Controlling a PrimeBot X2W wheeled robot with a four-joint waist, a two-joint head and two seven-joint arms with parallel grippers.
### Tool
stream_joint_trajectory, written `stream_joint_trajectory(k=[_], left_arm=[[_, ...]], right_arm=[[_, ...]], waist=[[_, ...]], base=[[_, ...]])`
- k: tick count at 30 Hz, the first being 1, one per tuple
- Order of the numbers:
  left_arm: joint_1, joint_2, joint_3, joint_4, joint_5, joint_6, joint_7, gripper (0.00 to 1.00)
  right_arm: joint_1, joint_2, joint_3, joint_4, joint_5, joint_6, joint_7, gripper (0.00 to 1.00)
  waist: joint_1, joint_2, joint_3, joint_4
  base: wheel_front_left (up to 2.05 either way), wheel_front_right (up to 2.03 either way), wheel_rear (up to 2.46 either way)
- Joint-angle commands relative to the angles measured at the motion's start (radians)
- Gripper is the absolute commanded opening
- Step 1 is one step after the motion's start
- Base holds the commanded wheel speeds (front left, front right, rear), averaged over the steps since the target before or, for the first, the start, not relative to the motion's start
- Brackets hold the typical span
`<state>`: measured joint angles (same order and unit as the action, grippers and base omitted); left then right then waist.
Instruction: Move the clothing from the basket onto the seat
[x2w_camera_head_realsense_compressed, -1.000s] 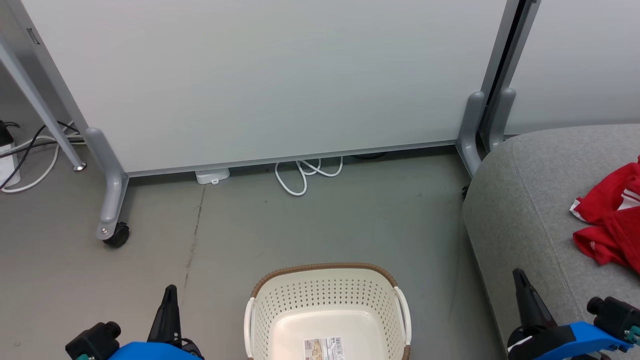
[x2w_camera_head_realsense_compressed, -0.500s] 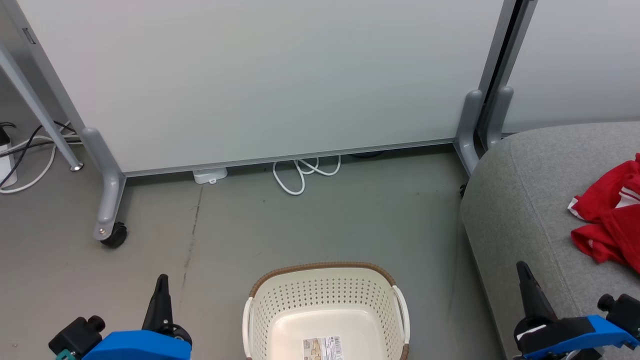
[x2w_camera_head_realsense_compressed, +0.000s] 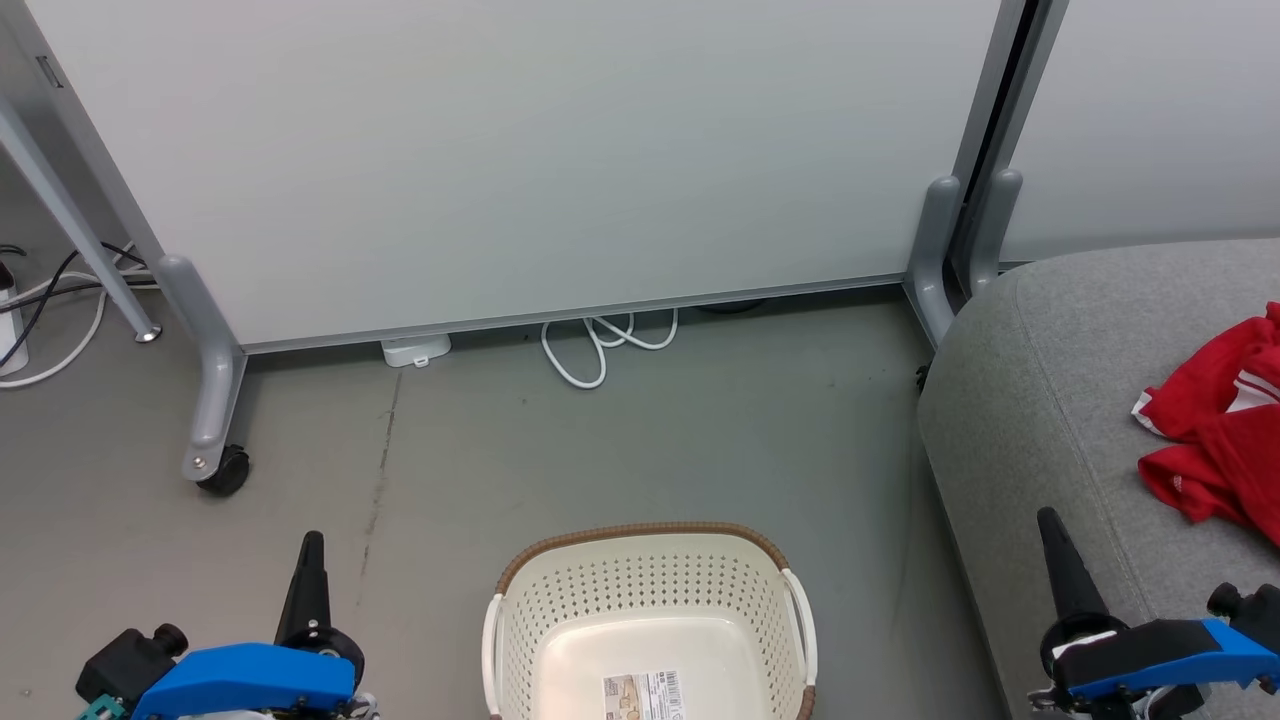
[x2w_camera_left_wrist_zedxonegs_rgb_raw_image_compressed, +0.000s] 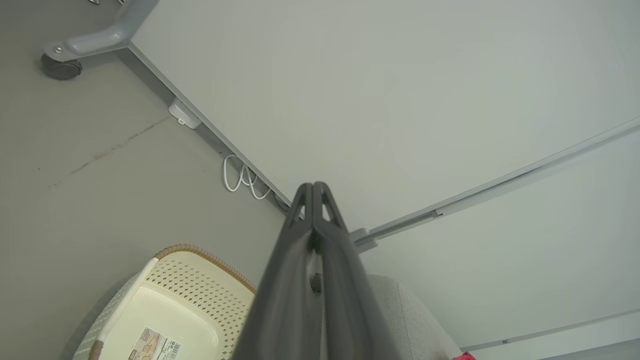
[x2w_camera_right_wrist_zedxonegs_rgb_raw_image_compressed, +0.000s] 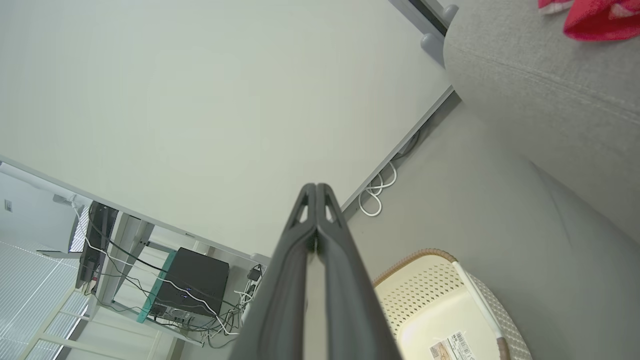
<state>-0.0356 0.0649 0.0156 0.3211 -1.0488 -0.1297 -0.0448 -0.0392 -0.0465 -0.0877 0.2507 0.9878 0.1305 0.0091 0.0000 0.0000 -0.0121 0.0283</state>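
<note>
The cream-white basket (x2w_camera_head_realsense_compressed: 640, 532) stands on the floor at the bottom centre, holding nothing but its barcode sticker (x2w_camera_head_realsense_compressed: 646, 696). The red clothing (x2w_camera_head_realsense_compressed: 1215, 440) lies bunched on the grey seat (x2w_camera_head_realsense_compressed: 1040, 400) at the right edge. My left gripper (x2w_camera_head_realsense_compressed: 310, 545) is shut and empty, left of the basket above the floor. My right gripper (x2w_camera_head_realsense_compressed: 1052, 525) is shut and empty over the seat's front corner, short of the clothing. In the left wrist view the shut fingers (x2w_camera_left_wrist_zedxonegs_rgb_raw_image_compressed: 314, 190) rise above the basket (x2w_camera_left_wrist_zedxonegs_rgb_raw_image_compressed: 200, 280). The right wrist view shows shut fingers (x2w_camera_right_wrist_zedxonegs_rgb_raw_image_compressed: 316, 189), the seat (x2w_camera_right_wrist_zedxonegs_rgb_raw_image_compressed: 540, 85) and the clothing (x2w_camera_right_wrist_zedxonegs_rgb_raw_image_compressed: 595, 17).
A white partition panel (x2w_camera_head_realsense_compressed: 520, 150) on grey legs closes off the back, with a caster (x2w_camera_head_realsense_compressed: 222, 472) at the left. A white cable coil (x2w_camera_head_realsense_compressed: 600, 350) and a small white box (x2w_camera_head_realsense_compressed: 415, 350) lie at its foot. More cables (x2w_camera_head_realsense_compressed: 40, 300) trail at the far left.
The camera has shifted slightly. My left gripper has drifted left and its wrist has turned; the right gripper's fingers have edged up and right. Basket and clothing lie as before.
</note>
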Motion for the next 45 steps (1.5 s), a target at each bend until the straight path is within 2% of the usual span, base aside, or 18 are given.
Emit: stream_joint_trajectory(k=[1,24,45], left_arm=[[-0.028,0.001,0.008,-0.017,-0.032,-0.001,0.009,0.00],[-0.049,-0.005,0.047,-0.042,-0.245,-0.001,0.070,0.00],[-0.063,-0.010,0.073,-0.060,-0.397,-0.001,0.115,0.00]], right_arm=[[-0.026,-0.004,-0.003,-0.012,0.037,0.000,0.009,0.00],[-0.047,-0.005,-0.013,-0.011,0.273,0.000,0.048,0.00],[-0.062,-0.005,-0.020,-0.009,0.442,0.000,0.077,0.00]], waist=[[0.0000,0.0000,0.000,-0.001],[0.0000,0.0000,0.005,-0.010],[0.0000,0.0000,0.010,-0.018]], base=[[0.00,0.00,0.00],[0.00,0.00,0.00],[0.00,0.00,0.00]])
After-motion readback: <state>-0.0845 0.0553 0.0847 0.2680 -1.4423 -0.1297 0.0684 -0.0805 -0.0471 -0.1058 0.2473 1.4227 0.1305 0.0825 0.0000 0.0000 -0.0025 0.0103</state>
